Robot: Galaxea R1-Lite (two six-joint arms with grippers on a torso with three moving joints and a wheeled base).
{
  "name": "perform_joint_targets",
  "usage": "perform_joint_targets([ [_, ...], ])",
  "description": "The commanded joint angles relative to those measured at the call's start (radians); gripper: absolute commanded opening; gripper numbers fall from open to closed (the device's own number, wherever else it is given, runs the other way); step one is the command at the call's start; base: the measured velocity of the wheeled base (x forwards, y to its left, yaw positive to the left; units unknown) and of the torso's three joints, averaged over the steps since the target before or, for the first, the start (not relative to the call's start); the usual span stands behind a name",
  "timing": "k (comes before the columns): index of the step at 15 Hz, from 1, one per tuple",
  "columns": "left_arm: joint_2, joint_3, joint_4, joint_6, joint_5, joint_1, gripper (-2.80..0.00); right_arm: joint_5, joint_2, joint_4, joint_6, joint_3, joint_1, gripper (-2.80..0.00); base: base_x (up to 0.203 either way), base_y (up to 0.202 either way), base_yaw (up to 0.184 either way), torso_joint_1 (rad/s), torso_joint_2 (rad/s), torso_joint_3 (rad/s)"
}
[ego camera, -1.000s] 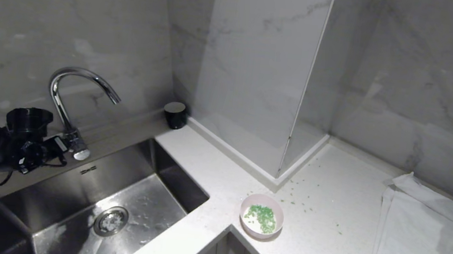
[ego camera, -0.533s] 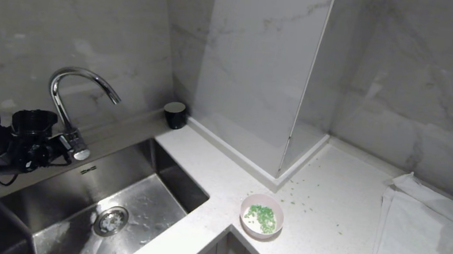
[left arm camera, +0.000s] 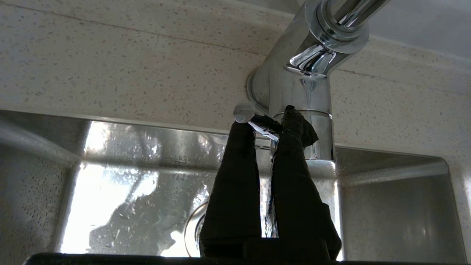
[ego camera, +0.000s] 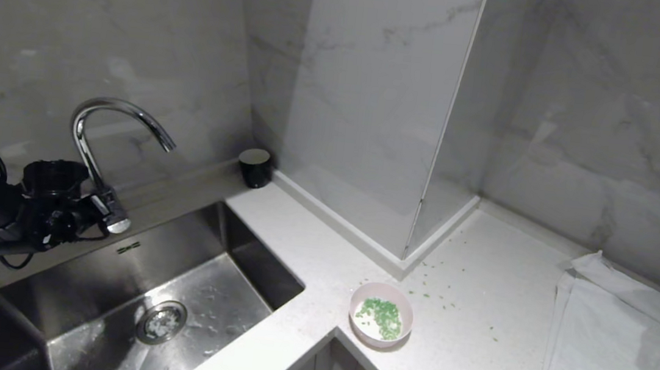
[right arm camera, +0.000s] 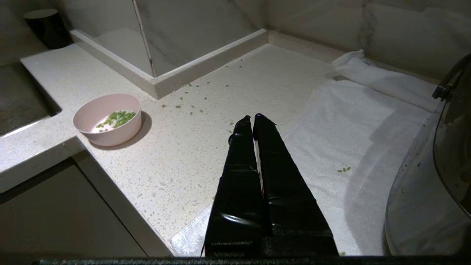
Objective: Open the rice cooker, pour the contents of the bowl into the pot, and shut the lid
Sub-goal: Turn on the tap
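The left gripper is clamped on the tap's thin lever at the far edge of the sink, so the step in hand looks like working the tap; swing the lever in a small arc about its pivot, not a straight pull, lest the smooth metal slip out. The bowl with green bits sits well to the right at the near counter corner, untouched. The right gripper hangs shut and empty over the counter; no cooker can be identified
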Motion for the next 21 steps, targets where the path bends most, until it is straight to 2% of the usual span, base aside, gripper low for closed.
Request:
perform_joint_targets([
  [1, -0.003, 0.003, 0.000, -0.002, 0.003, 0.000, -2.80, 0.000, 0.000, -0.001, 0.000, 0.002, 0.000, -2.80, 0.000, 0.000, 0.000, 0.000, 0.00, 0.000],
  [8, -0.039, 0.072, 0.000, -0.005, -0.004, -0.027, -2.80, 0.000, 0.000, -0.001, 0.000, 0.002, 0.000, -2.80, 0.000, 0.000, 0.000, 0.000, 0.00, 0.000],
  [21, -0.022, 0.058, 0.001, 0.006, -0.001, -0.029, -2.80, 0.000, 0.000, -0.001, 0.000, 0.002, 0.000, -2.80, 0.000, 0.000, 0.000, 0.000, 0.00, 0.000],
])
